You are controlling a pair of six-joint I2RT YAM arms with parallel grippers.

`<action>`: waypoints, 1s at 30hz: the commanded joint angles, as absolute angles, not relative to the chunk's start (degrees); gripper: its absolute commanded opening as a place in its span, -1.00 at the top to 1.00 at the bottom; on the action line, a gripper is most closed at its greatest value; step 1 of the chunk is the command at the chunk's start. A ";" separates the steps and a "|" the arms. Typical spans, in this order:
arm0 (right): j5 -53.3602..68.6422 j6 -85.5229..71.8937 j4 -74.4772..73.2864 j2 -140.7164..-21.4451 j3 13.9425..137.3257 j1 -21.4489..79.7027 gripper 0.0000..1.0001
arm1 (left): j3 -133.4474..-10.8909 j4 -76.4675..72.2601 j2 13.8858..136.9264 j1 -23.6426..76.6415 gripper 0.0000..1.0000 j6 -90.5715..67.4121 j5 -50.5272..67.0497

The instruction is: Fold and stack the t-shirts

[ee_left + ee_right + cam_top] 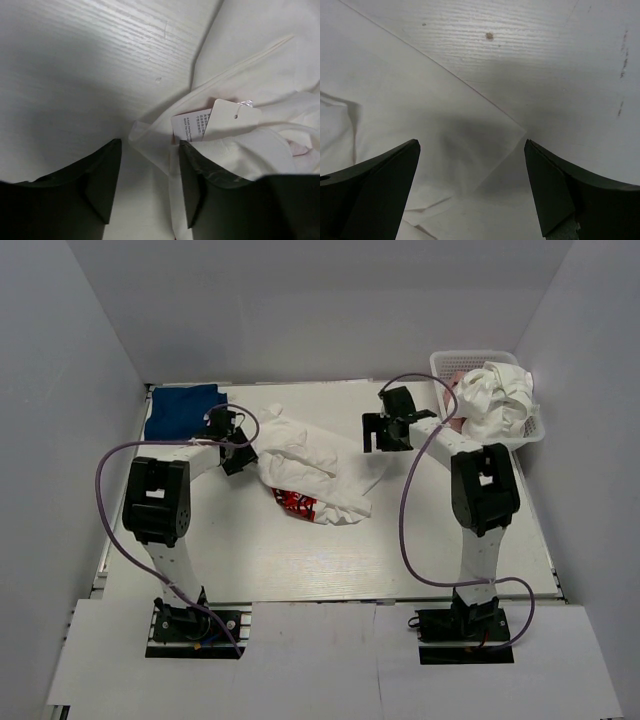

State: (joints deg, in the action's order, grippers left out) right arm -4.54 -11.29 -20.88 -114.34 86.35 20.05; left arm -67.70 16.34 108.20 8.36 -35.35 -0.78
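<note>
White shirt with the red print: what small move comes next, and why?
Probably lower the right gripper onto the white shirt corner beneath it and close. Its jaws hang open over that corner, not yet touching, while the left gripper already straddles the cloth by the paper tags.

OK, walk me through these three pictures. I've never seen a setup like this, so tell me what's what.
The overhead picture looks down on two robot arms bolted at the near edge of a white table. The other two pictures come from cameras on each wrist, so the dark shapes at the bottom are that arm's own fingers.

A white t-shirt with a red print lies crumpled mid-table. A folded dark blue t-shirt sits far left, and a mesh basket holding more shirts sits far right.

The left gripper is open around a shirt edge near a paper tag. The right gripper hovers open over a shirt corner. Nothing is held.
</note>
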 commanded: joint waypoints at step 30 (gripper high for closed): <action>-22.47 -3.08 2.10 -73.34 75.41 21.62 1.00 | -68.56 -1.74 70.29 8.61 1.00 -15.38 5.37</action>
